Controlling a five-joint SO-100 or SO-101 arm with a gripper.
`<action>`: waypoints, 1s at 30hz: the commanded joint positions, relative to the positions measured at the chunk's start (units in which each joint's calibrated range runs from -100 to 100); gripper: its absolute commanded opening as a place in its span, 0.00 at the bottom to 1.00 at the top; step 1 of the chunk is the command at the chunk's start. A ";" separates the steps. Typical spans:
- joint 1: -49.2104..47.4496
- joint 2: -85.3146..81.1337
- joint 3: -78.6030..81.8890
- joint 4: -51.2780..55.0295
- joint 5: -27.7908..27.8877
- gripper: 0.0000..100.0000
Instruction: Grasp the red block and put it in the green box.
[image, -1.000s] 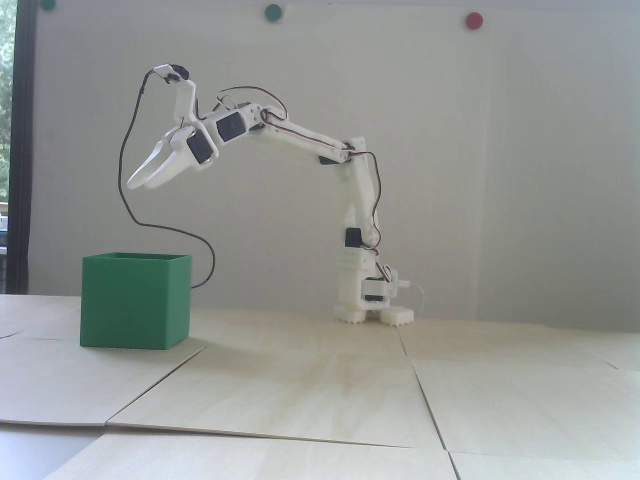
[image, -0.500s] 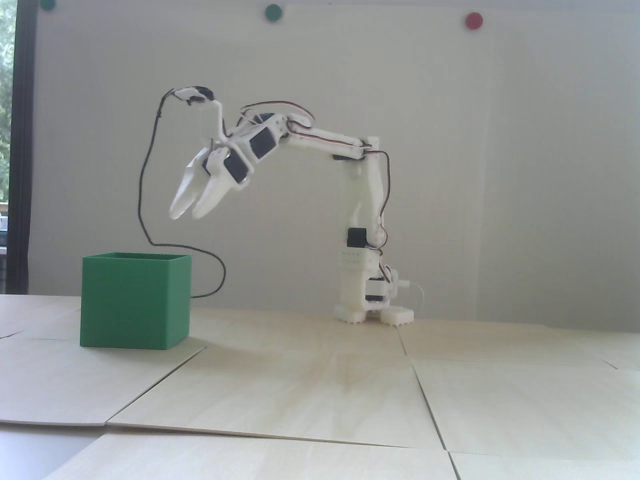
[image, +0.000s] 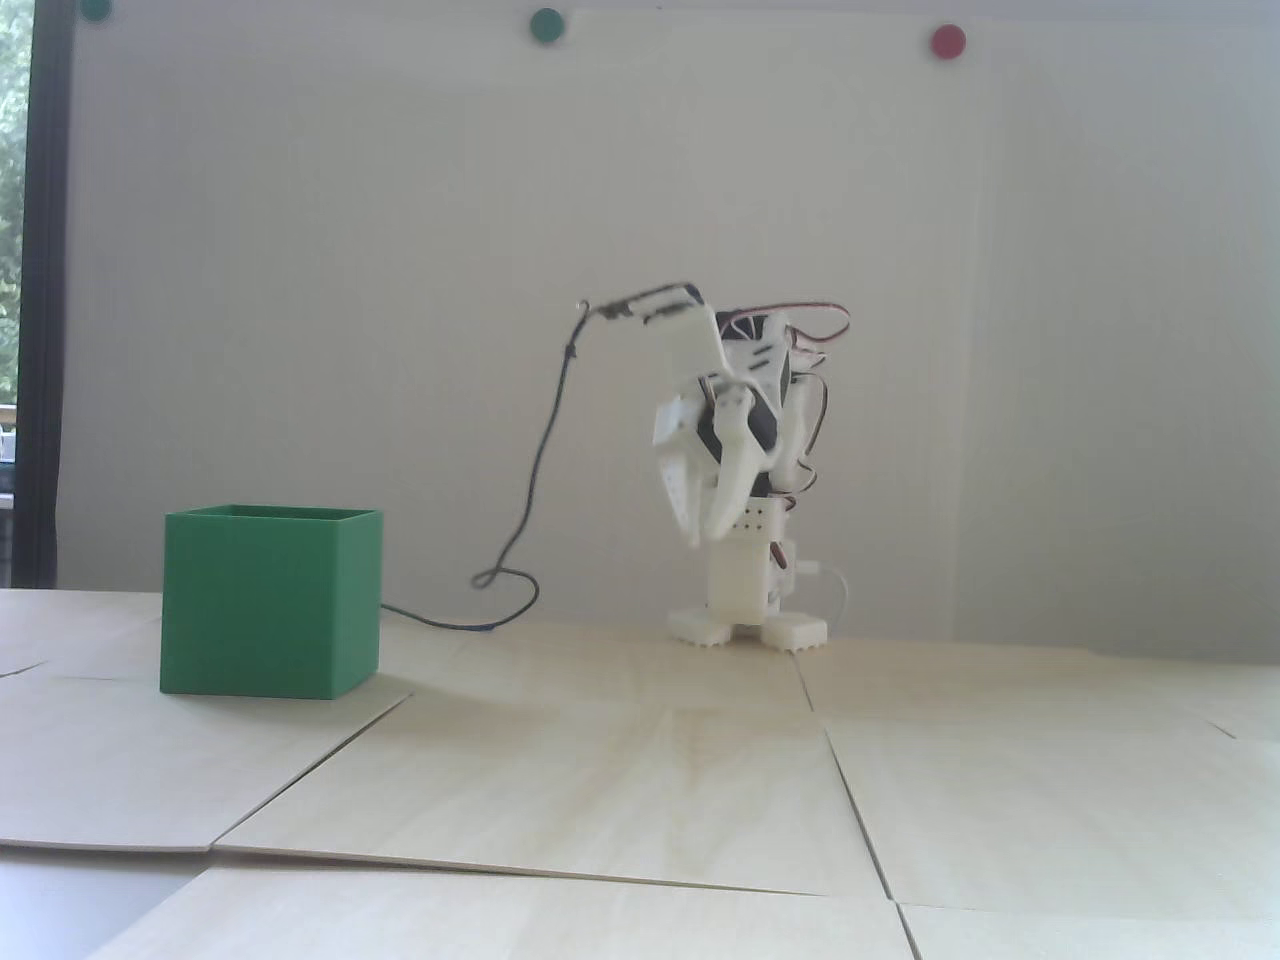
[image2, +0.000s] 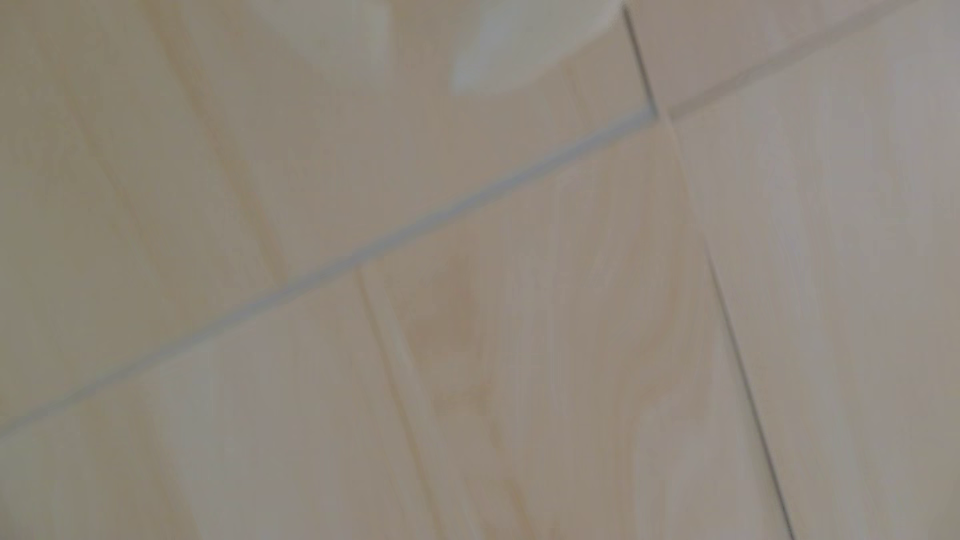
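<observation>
My gripper (image: 703, 535) hangs empty, fingers slightly spread, well apart from the green box (image: 270, 600). No red block shows on the bench (image: 640, 780); probably it's already inside.

We find no readable text, label, brand, number or sign in either view. The green box (image: 270, 600) shows plain sides in the fixed view, the white arm (image: 740, 470) carries no marking we can make out, and the wrist view gives us only blurred pale wooden panels (image2: 519, 363) without any lettering.
</observation>
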 joint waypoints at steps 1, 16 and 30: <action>-4.97 -12.58 15.67 7.04 -0.22 0.02; -9.07 -25.92 32.79 23.40 -0.32 0.02; -8.83 -32.32 33.86 32.33 -0.68 0.02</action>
